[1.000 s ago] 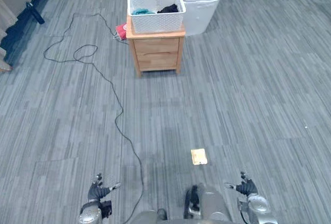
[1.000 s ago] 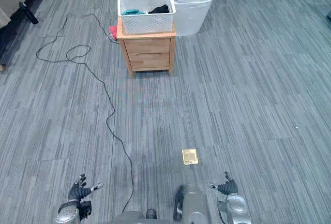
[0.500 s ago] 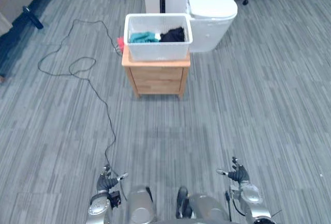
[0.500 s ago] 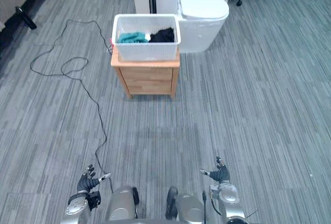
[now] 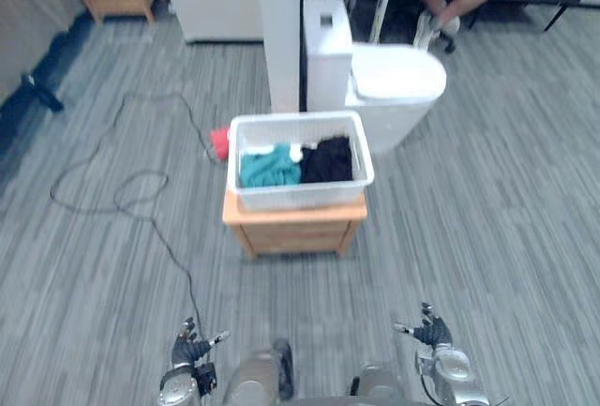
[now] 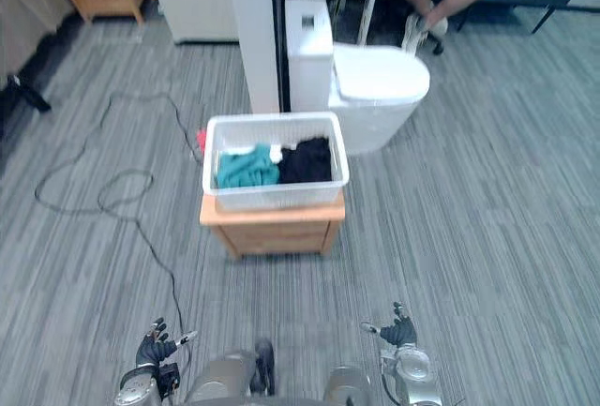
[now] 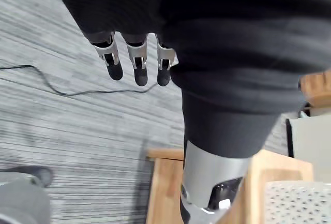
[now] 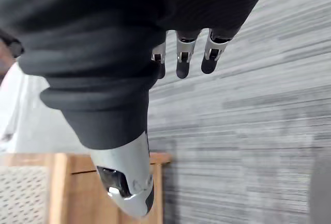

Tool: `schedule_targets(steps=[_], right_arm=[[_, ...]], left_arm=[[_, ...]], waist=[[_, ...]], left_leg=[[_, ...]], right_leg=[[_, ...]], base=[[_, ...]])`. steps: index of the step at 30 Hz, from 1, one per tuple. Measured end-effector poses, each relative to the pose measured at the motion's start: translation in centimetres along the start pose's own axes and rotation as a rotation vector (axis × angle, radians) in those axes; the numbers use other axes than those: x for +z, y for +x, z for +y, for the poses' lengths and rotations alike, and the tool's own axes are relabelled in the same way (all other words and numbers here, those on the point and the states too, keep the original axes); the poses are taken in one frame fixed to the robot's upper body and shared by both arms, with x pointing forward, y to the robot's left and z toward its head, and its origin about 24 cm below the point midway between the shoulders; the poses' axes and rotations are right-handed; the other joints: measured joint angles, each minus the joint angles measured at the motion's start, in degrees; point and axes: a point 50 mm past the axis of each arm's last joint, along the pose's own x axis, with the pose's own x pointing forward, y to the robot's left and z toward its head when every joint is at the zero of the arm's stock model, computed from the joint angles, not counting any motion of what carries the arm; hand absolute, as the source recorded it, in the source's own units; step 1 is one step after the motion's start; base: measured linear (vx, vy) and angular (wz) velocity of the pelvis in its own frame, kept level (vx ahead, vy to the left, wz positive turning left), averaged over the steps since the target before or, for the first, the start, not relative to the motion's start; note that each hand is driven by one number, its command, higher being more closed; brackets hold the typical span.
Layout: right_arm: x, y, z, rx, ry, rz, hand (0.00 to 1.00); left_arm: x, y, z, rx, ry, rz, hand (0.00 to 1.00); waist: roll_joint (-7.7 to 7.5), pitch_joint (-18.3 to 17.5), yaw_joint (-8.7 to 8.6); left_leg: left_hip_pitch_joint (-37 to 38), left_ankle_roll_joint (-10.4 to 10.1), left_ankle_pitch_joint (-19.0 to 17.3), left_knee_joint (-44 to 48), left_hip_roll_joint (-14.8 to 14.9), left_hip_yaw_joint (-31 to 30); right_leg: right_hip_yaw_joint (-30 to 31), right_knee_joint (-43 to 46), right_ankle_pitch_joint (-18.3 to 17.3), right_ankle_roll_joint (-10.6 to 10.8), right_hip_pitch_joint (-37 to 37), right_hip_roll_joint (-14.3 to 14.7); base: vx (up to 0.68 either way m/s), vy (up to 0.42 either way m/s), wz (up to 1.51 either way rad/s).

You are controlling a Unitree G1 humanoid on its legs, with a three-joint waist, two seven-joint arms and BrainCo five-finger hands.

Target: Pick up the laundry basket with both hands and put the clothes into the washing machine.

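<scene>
While left hand [image 5: 190, 351] and right hand [image 5: 431, 335] hang low, fingers straight, holding nothing, we see white laundry basket [image 5: 300, 196] on small wooden cabinet [image 5: 295, 231], well apart from both, covering its top almost edge to edge. Inside, teal clothes [image 5: 268, 166] at basket's left end, black clothes [image 5: 328, 158] at right end. Just behind cabinet, white toilet [image 5: 392, 87].

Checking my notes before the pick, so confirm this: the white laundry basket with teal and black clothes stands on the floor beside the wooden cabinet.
Wrong in one respect: the laundry basket stands on top of the wooden cabinet, not on the floor beside it, as the left eye view shows. It does hold teal clothes and black clothes.
</scene>
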Motion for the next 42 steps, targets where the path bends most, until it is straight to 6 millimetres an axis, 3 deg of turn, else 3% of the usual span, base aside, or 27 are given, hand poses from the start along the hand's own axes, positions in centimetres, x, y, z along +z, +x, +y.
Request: schedule_targets(steps=[1, 2, 4, 5, 6, 7, 8, 10, 11, 12, 14, 15, 16, 20, 24, 25, 28, 31, 33, 36, 42], right_arm=[[0.0, 0.0, 0.0, 0.003, 0.0, 0.001, 0.0], [0.0, 0.0, 0.0, 0.001, 0.002, 0.001, 0.0], [-0.2, -0.1, -0.1, -0.003, 0.002, 0.005, 0.0], [-0.6, -0.2, -0.2, -0.007, 0.002, 0.015, 0.0], [-2.0, -0.9, -0.7, -0.017, -0.003, 0.056, 0.0], [-2.4, -1.0, -1.0, -0.027, 0.0, 0.071, 0.0], [-2.5, -1.3, -0.9, -0.026, 0.007, 0.07, 0.0], [-1.2, -1.1, -0.8, -0.027, 0.014, 0.015, 0.0], [-1.1, -1.1, -0.7, -0.026, 0.019, 0.008, 0.0], [-0.9, -1.1, -0.6, -0.027, 0.028, 0.001, 0.0], [-0.2, -0.9, -0.6, -0.032, 0.037, -0.021, 0.0], [0.3, -0.7, -0.8, -0.041, 0.044, -0.043, 0.0], [0.8, -0.7, -1.2, -0.058, 0.053, -0.067, 0.0], [2.2, -1.3, -1.8, -0.098, 0.083, -0.148, 0.0], [5.8, -1.7, -2.5, -0.118, 0.099, -0.31, 0.0], [8.5, -1.5, -1.6, -0.071, 0.07, -0.41, 0.0], [9.2, -1.3, -0.9, -0.044, 0.059, -0.429, 0.0], [10.9, -0.8, 1.2, 0.034, 0.005, -0.468, 0.0], [13.5, 0.0, 4.0, 0.134, -0.082, -0.518, 0.0], [16.3, 0.4, 6.5, 0.168, -0.118, -0.571, 0.0], [23.5, 1.0, 6.6, 0.053, -0.138, -0.714, 0.0]], left_arm=[[0.2, 0.1, 0.0, -0.001, 0.001, -0.007, 0.0], [0.8, 0.4, -0.2, -0.005, 0.0, -0.026, 0.0], [1.2, 0.6, 0.1, -0.001, 0.007, -0.032, 0.0], [1.1, 0.6, 0.2, 0.0, 0.01, -0.03, 0.0], [0.9, 0.6, 0.1, 0.001, 0.005, -0.02, 0.0], [0.5, 0.4, -0.4, -0.006, -0.005, -0.006, 0.0], [0.2, 0.3, -0.4, -0.005, -0.017, 0.0, 0.0], [-0.5, -0.2, -1.0, -0.016, -0.051, 0.017, 0.0], [-0.6, -0.3, -1.1, -0.017, -0.054, 0.021, 0.0], [-0.7, -0.4, -1.2, -0.019, -0.059, 0.025, 0.0], [-0.6, -0.4, -1.6, -0.027, -0.071, 0.015, 0.0], [-0.4, -0.4, -1.7, -0.028, -0.075, 0.008, 0.0], [-0.1, -0.4, -1.7, -0.024, -0.1, -0.004, 0.0], [1.0, -0.6, -0.6, 0.01, -0.17, -0.068, 0.0], [3.2, -0.9, 0.4, 0.022, -0.198, -0.181, 0.0], [5.2, -1.1, 0.9, 0.013, -0.191, -0.269, 0.0], [5.2, -1.1, 1.0, 0.016, -0.187, -0.273, 0.0], [6.1, -0.5, -0.6, -0.016, -0.134, -0.287, 0.0], [8.1, 0.5, -3.5, -0.063, -0.025, -0.325, 0.0], [11.3, 1.6, -5.6, -0.063, -0.004, -0.383, 0.0], [16.4, 3.6, -6.6, -0.013, 0.07, -0.432, 0.0]], waist=[[0.65, 0.0, -0.08], [1.13, -0.1, -0.66], [0.48, -0.4, -1.59], [-0.13, -0.7, -1.84], [-0.91, -0.9, -1.91], [0.02, -1.8, -1.28], [-0.22, -2.3, -1.16], [1.88, -1.4, -0.77], [2.14, -1.6, -0.35], [1.9, -1.8, 0.24], [1.25, -2.0, 1.09], [1.44, -2.3, 1.74], [2.71, -3.0, 1.58], [1.45, -4.2, 1.32], [1.36, -4.5, 1.27], [1.3, -4.8, 1.2], [1.32, -4.8, 0.95], [1.86, -4.3, 0.76], [2.64, -2.8, 0.34], [3.28, 1.2, 0.41], [3.0, 8.2, 0.07]], left_leg=[[1.8, 0.0, 0.0, -1.2, 0.6, -0.2], [4.8, -0.1, 0.0, -2.9, 1.8, -1.0], [6.7, -1.3, -0.6, -3.3, 2.1, -2.0], [8.1, -3.8, -2.1, -3.2, 2.2, -2.5], [9.7, -7.1, -4.6, -2.0, 1.9, -3.2], [10.0, -7.3, -5.1, 0.4, 3.5, -3.3], [8.1, -7.8, -4.8, 5.9, 4.3, -3.4], [-0.7, -11.2, -4.9, 29.0, 10.6, -3.4], [-2.2, -11.5, -5.2, 31.9, 11.8, -3.0], [-4.4, -10.9, -5.5, 32.7, 12.9, -2.5], [-6.4, -10.2, -5.9, 24.8, 11.7, -2.8], [-6.4, -10.0, -5.5, 15.3, 10.4, -4.9], [-6.2, -9.0, -0.4, 5.6, 10.1, -6.2], [-2.4, -8.8, 0.6, 0.0, 7.6, -4.0], [0.0, -8.1, 1.1, -3.9, 5.9, -2.3], [1.0, -7.3, 1.7, -6.1, 4.8, -2.4], [1.3, -7.2, 2.0, -6.8, 4.4, -2.6], [0.3, -6.8, 3.5, -8.6, 4.2, -2.6], [-2.8, -6.3, 7.2, -10.9, 3.4, -2.7], [-5.7, -6.2, 7.5, -10.3, 3.4, -2.8], [-13.1, -5.7, 8.1, -5.6, 3.4, -2.8]], right_leg=[[-1.5, -2.8, -0.8, -0.4, -1.4, 0.8], [-4.9, -12.0, -1.5, 0.0, -4.8, 2.5], [-7.4, -24.9, 0.5, 0.3, -6.7, 3.9], [-7.3, -34.2, 5.3, -0.3, -6.6, 5.4], [-5.1, -36.3, 12.3, -3.0, -6.4, 6.2], [-6.2, -34.3, 10.8, -3.6, -6.2, 6.4], [-6.5, -34.2, 8.4, -3.4, -5.2, 6.6], [-7.2, -37.2, 6.0, -4.1, 0.9, 10.4], [-7.0, -37.9, 5.6, -4.3, 2.4, 11.2], [-6.7, -39.0, 5.2, -4.6, 4.6, 12.1], [-5.3, -40.9, 5.2, -4.6, 6.1, 12.0], [-3.9, -41.9, 5.3, -4.5, 6.7, 12.1], [-3.1, -42.4, 5.3, -3.5, 6.8, 13.0], [-0.6, -45.1, 5.5, -1.1, 8.0, 10.8], [1.2, -48.5, 6.6, 0.5, 9.3, 9.8], [1.6, -50.0, 7.0, 1.1, 9.8, 9.2], [1.6, -51.6, 7.6, 1.5, 10.6, 9.0], [1.6, -52.4, 9.2, 1.2, 9.0, 9.1], [1.8, -53.6, 12.7, 0.8, 5.4, 9.1], [2.0, -53.8, 13.6, 0.7, 2.9, 8.9], [3.3, -50.2, 15.0, 0.8, -4.3, 8.4]], base=[[0.63, -0.01, 0.21], [0.5, -0.051, 0.35], [0.45, -0.083, 0.56], [0.51, -0.135, 0.79], [0.61, -0.15, 0.54], [0.51, -0.139, 0.34], [0.52, -0.171, 0.09], [0.48, -0.191, -0.03], [0.42, -0.114, -0.3], [0.38, -0.072, -0.35], [0.36, -0.045, -0.43], [0.28, 0.016, -0.55], [0.39, 0.093, -0.68], [0.23, 0.109, -0.22], [0.14, 0.107, -0.16], [0.16, 0.101, -0.09], [0.05, 0.026, 0.01], [-0.03, 0.012, 0.0], [-0.13, 0.047, -0.01], [-0.18, 0.016, -0.02], [-0.23, 0.005, -0.06]])
